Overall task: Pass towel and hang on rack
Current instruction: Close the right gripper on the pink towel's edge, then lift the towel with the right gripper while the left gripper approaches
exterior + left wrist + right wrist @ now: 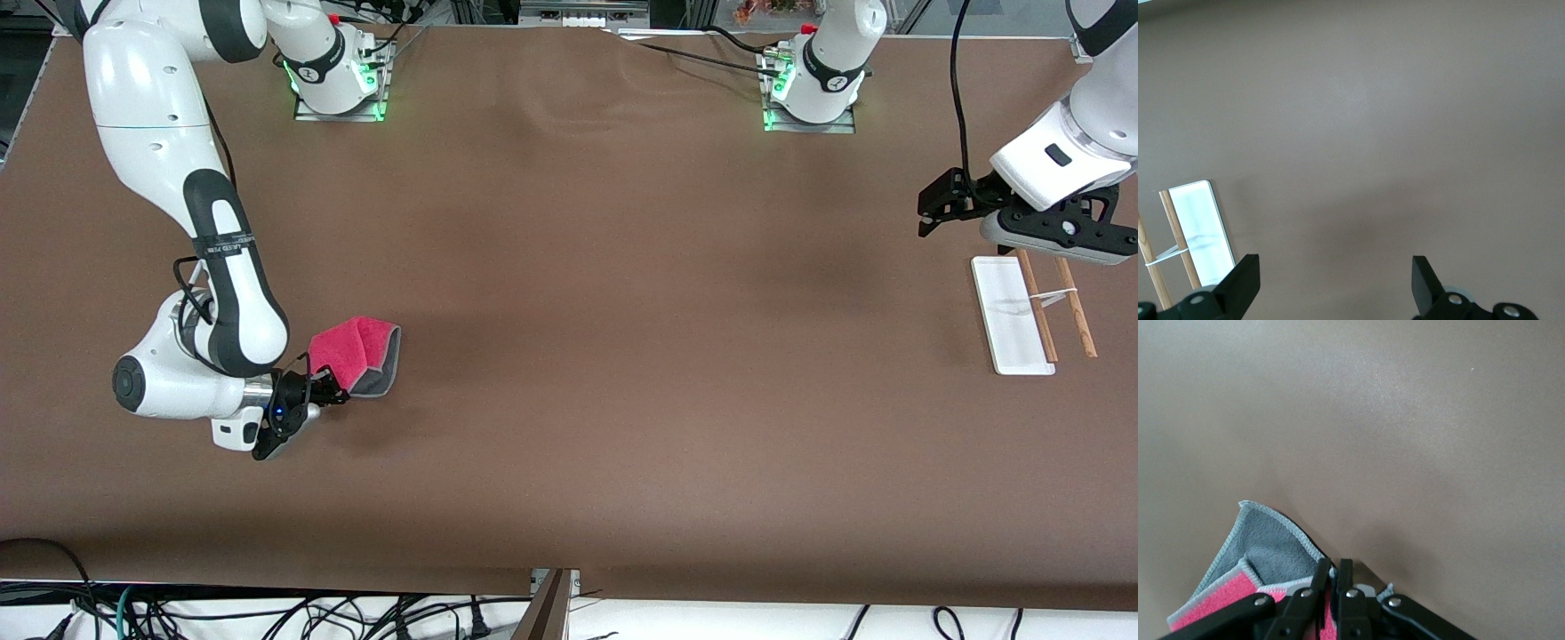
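Now | right gripper [331, 388] pinched on towel [356, 354] | left gripper [930, 213] wide apart, empty, by rack [1013, 316]

Folded pink-and-grey towel [357, 356] lies toward the right arm's end; rack [1031, 313] stands well apart.

The whole bench [569, 356] is seen from a high camera facing the robots, whose bases are set along the top of that view. The rack [1195, 237] is caught close and obliquely by the left wrist camera, and the towel [1265, 567] by the right wrist camera. Both are shared with the front view, at the bench's two ends.
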Motion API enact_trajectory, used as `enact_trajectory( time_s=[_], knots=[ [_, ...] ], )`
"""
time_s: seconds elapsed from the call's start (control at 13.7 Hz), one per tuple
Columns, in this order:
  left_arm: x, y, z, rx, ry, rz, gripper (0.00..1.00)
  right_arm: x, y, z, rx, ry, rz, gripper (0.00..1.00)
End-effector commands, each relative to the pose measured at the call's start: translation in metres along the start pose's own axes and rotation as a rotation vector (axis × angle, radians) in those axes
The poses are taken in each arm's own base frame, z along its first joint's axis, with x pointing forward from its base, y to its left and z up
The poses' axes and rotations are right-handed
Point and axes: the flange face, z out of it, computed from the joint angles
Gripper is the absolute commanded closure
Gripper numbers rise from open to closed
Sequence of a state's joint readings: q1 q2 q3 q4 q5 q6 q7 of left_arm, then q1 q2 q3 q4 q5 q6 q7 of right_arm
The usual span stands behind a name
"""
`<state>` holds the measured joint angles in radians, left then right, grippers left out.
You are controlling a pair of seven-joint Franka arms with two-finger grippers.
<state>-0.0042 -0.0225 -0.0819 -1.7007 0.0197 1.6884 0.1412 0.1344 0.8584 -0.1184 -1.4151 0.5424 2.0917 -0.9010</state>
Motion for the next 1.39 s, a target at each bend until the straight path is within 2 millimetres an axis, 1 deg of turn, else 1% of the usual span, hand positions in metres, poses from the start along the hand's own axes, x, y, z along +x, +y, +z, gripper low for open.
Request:
enact_trajectory(
  time_s=[0.0, 0.07, 0.22, 0.44, 0.59, 0.66, 0.73, 0.81, 0.88, 0.95, 1.03, 1.1, 1.25, 1.32],
  knots=[
    [0.000, 0.001, -0.006, -0.009, 0.002, -0.002, 0.00, 0.001, -0.003, -0.006, 0.022, 0.018, -0.003, 1.00],
    [0.000, 0.001, -0.006, -0.009, 0.002, -0.002, 0.00, 0.004, -0.005, -0.009, 0.019, 0.023, 0.007, 1.00],
    [0.000, 0.001, -0.006, -0.009, 0.000, -0.001, 0.00, 0.011, -0.013, -0.021, 0.011, 0.033, 0.027, 1.00],
    [0.000, 0.001, -0.006, -0.009, 0.002, -0.002, 0.00, 0.015, -0.025, -0.029, 0.029, 0.013, 0.057, 1.00],
    [0.000, 0.001, -0.007, -0.009, 0.003, -0.002, 0.00, 0.031, -0.047, -0.043, 0.030, 0.000, 0.053, 1.00],
    [0.000, 0.001, -0.006, -0.009, 0.002, -0.002, 0.00, 0.035, -0.057, -0.053, 0.043, -0.012, 0.068, 1.00],
    [0.000, 0.001, -0.007, -0.009, 0.003, -0.002, 0.00, 0.035, -0.063, -0.060, 0.058, -0.034, 0.101, 1.00],
    [0.000, 0.001, -0.006, -0.009, 0.002, -0.002, 0.00, 0.039, -0.076, -0.071, 0.064, -0.053, 0.119, 1.00],
    [0.000, 0.001, -0.006, -0.009, 0.000, -0.001, 0.00, 0.041, -0.085, -0.083, 0.066, -0.068, 0.149, 1.00],
    [0.000, 0.001, -0.006, -0.009, 0.002, -0.002, 0.00, 0.047, -0.099, -0.095, 0.073, -0.078, 0.173, 1.00],
    [0.000, 0.001, -0.006, -0.009, 0.002, -0.002, 0.00, 0.053, -0.114, -0.098, 0.086, -0.108, 0.196, 1.00],
    [0.000, 0.001, -0.006, -0.009, 0.002, -0.002, 0.00, 0.058, -0.127, -0.107, 0.091, -0.127, 0.224, 1.00],
    [0.000, 0.001, -0.006, -0.010, 0.002, -0.002, 0.00, 0.066, -0.149, -0.124, 0.111, -0.166, 0.311, 1.00],
    [0.000, 0.001, -0.006, -0.010, 0.002, -0.002, 0.00, 0.075, -0.169, -0.141, 0.118, -0.178, 0.343, 1.00]
  ],
)
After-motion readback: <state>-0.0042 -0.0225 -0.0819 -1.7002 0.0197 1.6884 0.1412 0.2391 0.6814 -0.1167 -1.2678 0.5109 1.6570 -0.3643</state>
